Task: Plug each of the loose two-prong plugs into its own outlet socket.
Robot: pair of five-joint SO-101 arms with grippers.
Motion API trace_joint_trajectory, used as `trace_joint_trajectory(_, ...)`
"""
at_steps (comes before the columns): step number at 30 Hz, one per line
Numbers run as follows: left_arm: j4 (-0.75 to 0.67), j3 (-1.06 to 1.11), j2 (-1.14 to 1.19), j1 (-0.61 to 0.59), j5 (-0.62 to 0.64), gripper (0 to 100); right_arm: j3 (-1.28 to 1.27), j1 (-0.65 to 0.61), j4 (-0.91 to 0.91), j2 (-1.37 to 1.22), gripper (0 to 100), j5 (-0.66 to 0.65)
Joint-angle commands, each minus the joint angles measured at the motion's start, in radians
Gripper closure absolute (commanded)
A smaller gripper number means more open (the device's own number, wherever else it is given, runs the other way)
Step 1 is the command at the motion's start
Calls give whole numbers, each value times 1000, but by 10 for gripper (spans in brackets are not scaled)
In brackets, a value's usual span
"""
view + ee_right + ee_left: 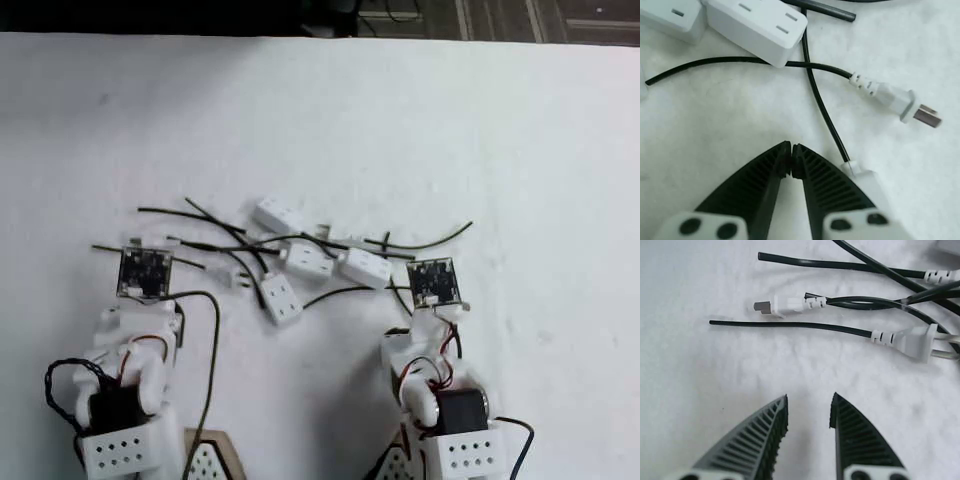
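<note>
White plugs (240, 279) and white socket blocks (281, 297) lie mixed up with black cords (160, 211) in the middle of the table (520, 140). Nothing is held, so I think the job is at its first step: picking 1 plug to grab. The left jaws are apart and empty, low over bare table. Near them lies a small plug (785, 305) with its metal end pointing away from the heap. Beside it is a second plug (912, 340) with its 2 prongs pointing the other way. The right jaws are pressed together with nothing between them. Close to them lies a third plug (900, 102) with its prongs free. A little farther on sits a socket block (757, 25) with empty slots, and a cord runs under its corner. A white cord end (867, 182) sits right beside the right jaws, but I cannot tell if it is a plug or a socket. Next, I think the left jaws should go forward and close on the white body of the small plug, not on its thin cord, so the metal end sticks out. The right jaws must open first. Then they could hold the socket block so it does not slide when the plug pushes in. The prongs must line up with the slots.
</note>
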State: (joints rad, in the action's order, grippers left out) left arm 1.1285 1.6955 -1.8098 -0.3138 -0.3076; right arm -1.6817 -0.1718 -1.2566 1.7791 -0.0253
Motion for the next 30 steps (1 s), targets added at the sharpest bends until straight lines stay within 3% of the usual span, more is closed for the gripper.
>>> trace_joint_trajectory(1, -8, -3, -5, -5, 8, 845, -11, -8, -2, 7, 981, 0)
trace_joint_trajectory(9, 29, -3, -5, 5, 3, 842, -11, -8, -2, 7, 981, 0)
trace_joint_trajectory(15, 103, -11, -5, 148, 0, 842, -11, -8, -2, 7, 981, 0)
trace_joint_trajectory(21, 106, -100, -7, 102, -2, 841, -11, -8, -2, 7, 981, 0)
trace_joint_trajectory(30, 104, -175, -7, 74, -190, 723, -11, -8, -2, 7, 981, 0)
